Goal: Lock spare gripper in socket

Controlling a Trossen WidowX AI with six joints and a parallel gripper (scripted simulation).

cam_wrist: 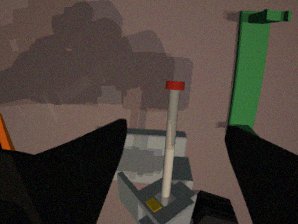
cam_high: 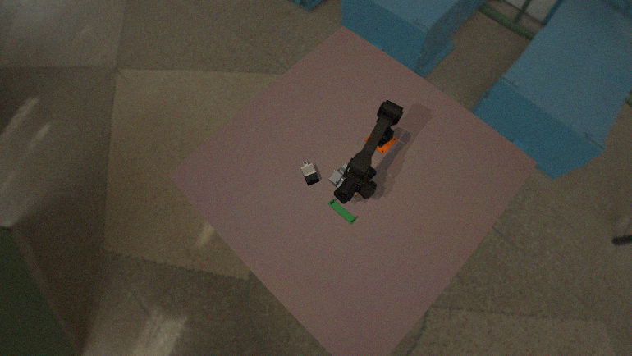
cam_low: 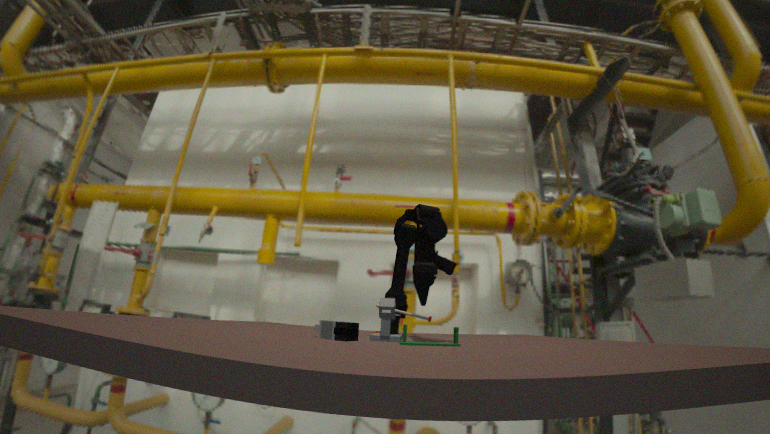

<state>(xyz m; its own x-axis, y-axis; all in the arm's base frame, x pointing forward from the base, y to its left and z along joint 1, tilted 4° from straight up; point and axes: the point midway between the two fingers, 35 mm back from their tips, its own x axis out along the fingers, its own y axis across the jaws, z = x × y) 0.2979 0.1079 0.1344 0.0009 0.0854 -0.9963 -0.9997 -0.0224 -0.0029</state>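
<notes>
Pin (cam_high: 356,194) (cam_low: 414,314) (cam_wrist: 171,125) sits in the mount (cam_high: 336,177) (cam_low: 386,326) (cam_wrist: 150,142), about midway between the left and right corners of the worktop (cam_high: 265,176) (cam_low: 161,345) in the top view, its red head pointing towards the lower-right edge. The spare gripper (cam_high: 309,171) (cam_low: 338,331) (cam_wrist: 176,129) lies nearer the left corner; the green rack (cam_high: 341,211) (cam_low: 431,343) (cam_wrist: 251,70) is on the mount's lower-left-edge side. The gripper (cam_low: 423,303) (cam_wrist: 176,129) hovers well open, holding nothing. The pin looks light, stiff and probably slick; I'd grip its bare shaft behind the head, squarely, and draw straight along its axis, since a skewed pull could bind it.
</notes>
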